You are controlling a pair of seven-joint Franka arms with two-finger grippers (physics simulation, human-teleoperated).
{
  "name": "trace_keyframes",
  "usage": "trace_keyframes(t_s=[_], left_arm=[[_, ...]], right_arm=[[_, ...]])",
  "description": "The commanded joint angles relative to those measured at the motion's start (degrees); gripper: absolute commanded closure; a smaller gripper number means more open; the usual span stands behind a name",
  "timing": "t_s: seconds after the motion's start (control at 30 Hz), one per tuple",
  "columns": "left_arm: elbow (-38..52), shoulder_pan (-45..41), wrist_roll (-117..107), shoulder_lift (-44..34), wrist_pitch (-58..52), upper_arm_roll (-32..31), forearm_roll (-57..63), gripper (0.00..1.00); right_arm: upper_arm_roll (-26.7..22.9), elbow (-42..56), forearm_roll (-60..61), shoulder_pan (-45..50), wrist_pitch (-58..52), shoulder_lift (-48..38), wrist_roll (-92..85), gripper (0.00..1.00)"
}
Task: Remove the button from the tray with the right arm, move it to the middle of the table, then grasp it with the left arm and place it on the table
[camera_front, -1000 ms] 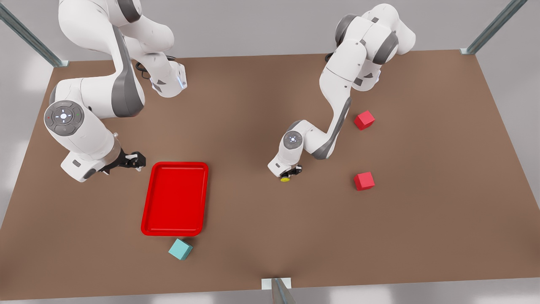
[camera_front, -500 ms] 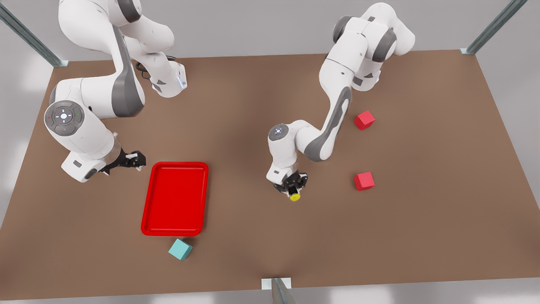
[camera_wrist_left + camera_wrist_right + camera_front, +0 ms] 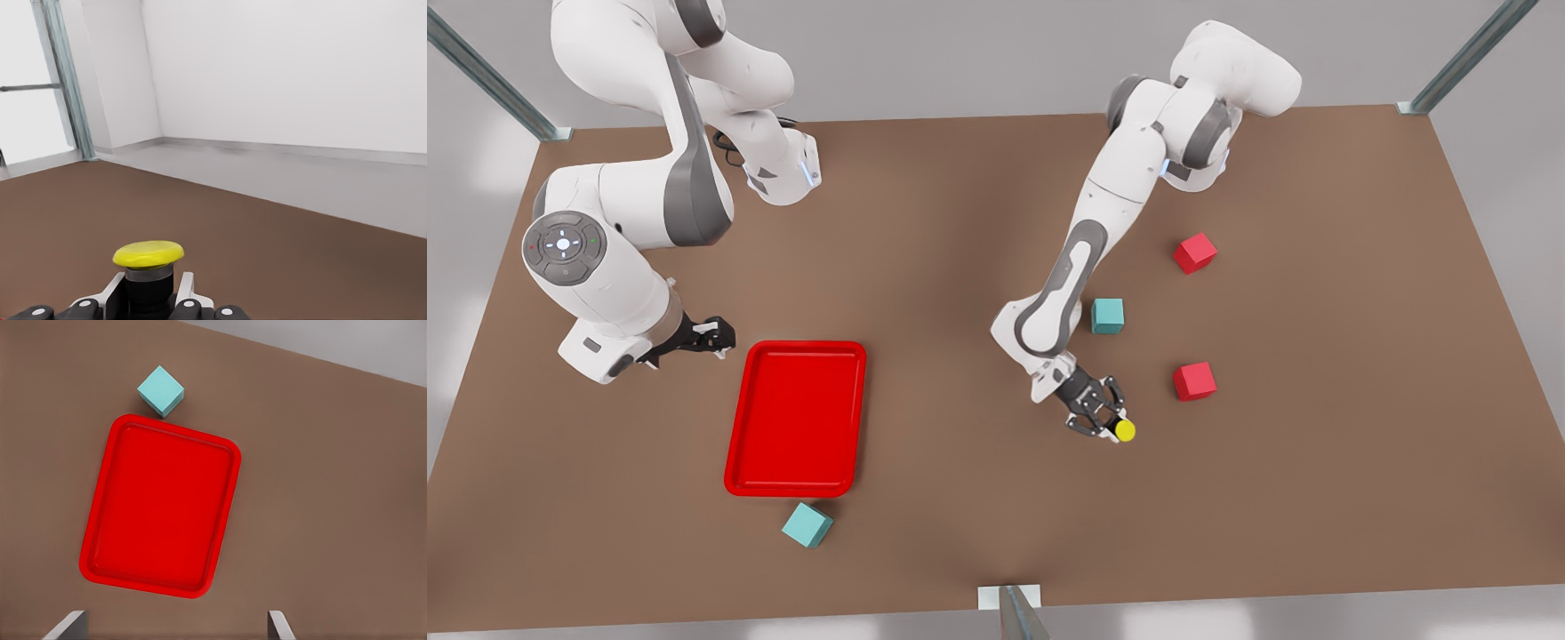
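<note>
Since the button now sits pinched in the left hand, we read the front view as the pick-up done and the set-down pending. That hand hangs low over the tabletop, a bit toward 4 o'clock from centre, w/ the yellow cap sticking out past the fingertips, prob. so the body can go down first. A red cube lies near it at 2 o'clock, a teal cube at 12, a second red cube farther off at 1. The tray is well apart at 9 o'clock and has nothing in it; another teal cube sits just off its near corner. The right hand waits beside the tray's far-left corner.

Left wrist view: fingers closed on the black body of the button, cap upright and level, which we'd judge suits a straight drop; bare tabletop ahead.

Right wrist view: the tray lies below the camera, teal cube just off its corner. The two fingertips stand wide apart w/ nothing between them, parked clear of the work.
</note>
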Motion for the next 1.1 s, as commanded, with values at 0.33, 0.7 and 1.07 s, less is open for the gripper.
trace_keyframes(t_s=[0.33, 0.7, 1.07], left_arm=[[0.0, 0.4, -51.6, 5.9, -5.2, 0.1, 9.6, 0.64], [-0.6, 0.0, -50.7, 5.9, -7.3, 0.1, 9.7, 0.00], [-0.6, -0.5, -36.1, 2.0, -9.0, 0.1, 9.8, 0.00]], right_arm=[[0.0, 0.0, 0.0, 0.0, 0.0, -0.1, -0.6, 0.00], [0.0, 0.0, 0.0, 0.0, 0.0, -0.1, -0.6, 0.00], [0.0, 0.0, 0.0, 0.1, 0.0, -0.1, -0.6, 0.00]])
